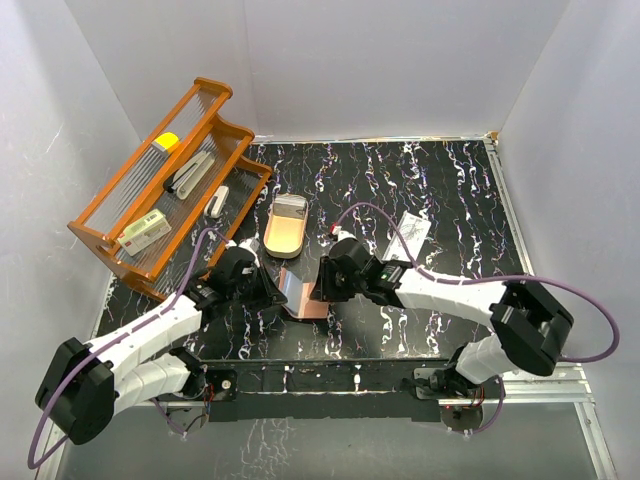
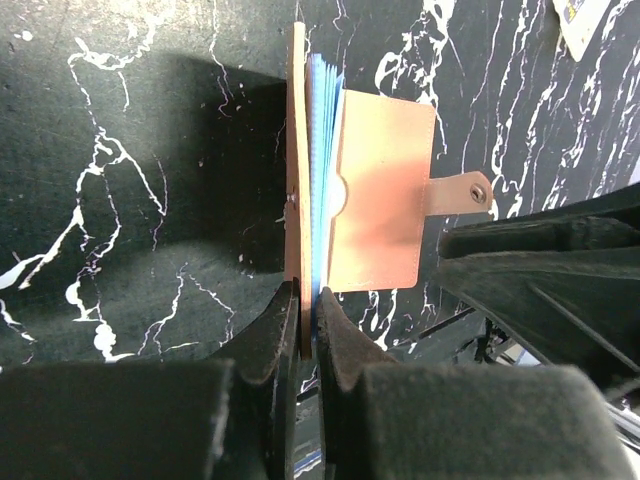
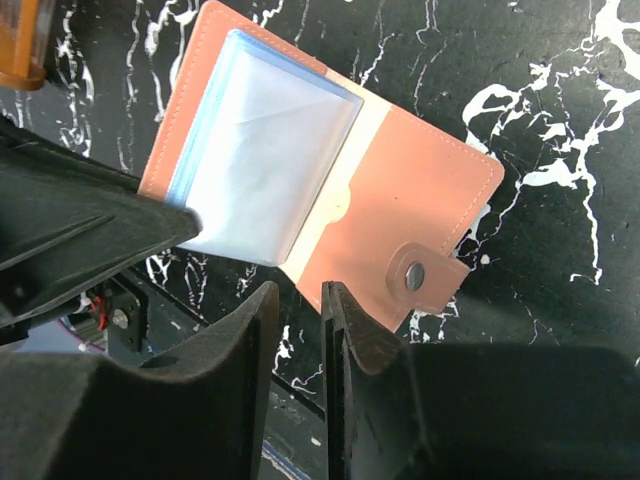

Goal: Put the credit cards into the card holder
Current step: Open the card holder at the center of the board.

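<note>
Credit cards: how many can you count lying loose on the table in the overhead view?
0: a white flat thing, too big for a credit card, lies on the table, right of the tray. Some may be hidden in that tray or in the card holder.

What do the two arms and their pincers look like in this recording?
The left arm and right arm have white links with bulky black joint housings. A purple cable runs along each. The left pincer and right pincer have matte black, wedge-shaped fingers.
</note>
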`<state>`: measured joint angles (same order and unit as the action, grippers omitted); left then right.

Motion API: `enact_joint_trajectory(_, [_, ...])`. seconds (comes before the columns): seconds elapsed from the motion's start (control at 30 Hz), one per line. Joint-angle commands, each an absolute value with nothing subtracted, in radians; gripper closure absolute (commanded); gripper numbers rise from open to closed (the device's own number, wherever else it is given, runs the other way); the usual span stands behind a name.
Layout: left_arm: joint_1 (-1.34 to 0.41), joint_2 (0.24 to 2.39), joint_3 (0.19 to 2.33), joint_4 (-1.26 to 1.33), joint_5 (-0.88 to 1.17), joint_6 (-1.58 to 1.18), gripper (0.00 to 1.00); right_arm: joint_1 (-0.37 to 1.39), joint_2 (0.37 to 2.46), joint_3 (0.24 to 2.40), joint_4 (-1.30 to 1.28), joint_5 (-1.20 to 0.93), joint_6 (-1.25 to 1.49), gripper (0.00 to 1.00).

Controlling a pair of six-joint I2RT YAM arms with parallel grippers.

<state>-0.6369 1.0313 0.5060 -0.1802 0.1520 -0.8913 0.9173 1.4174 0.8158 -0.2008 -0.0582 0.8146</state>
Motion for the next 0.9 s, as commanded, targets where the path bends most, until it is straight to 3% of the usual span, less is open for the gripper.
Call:
enact_joint_trajectory(0.0, [-0.635, 1.005, 0.475, -0.134, 0.19, -0.929, 0.99, 0.923, 1.452, 0.819, -0.118, -0.048, 0.812, 0.79])
enact_joint_trajectory(0.33, [-0.636, 0.977, 0.431, -0.065, 0.238, -0.939, 0.75, 0.923, 1.569, 0.793, -0.098, -0.024, 0.752, 0.81])
enact_joint_trajectory(0.73, [-0.635, 1.026, 0.498, -0.115, 0.208, -0.807, 0.63, 0.923, 1.582, 0.78, -0.084, -0.015, 0.726, 0.85])
enact_joint_trajectory(0.87, [-0.636, 1.044, 0.517, -0.135, 0.203, -0.787, 0.69, 0.924, 1.569, 0.808, -0.081, -0.036, 0.734, 0.85])
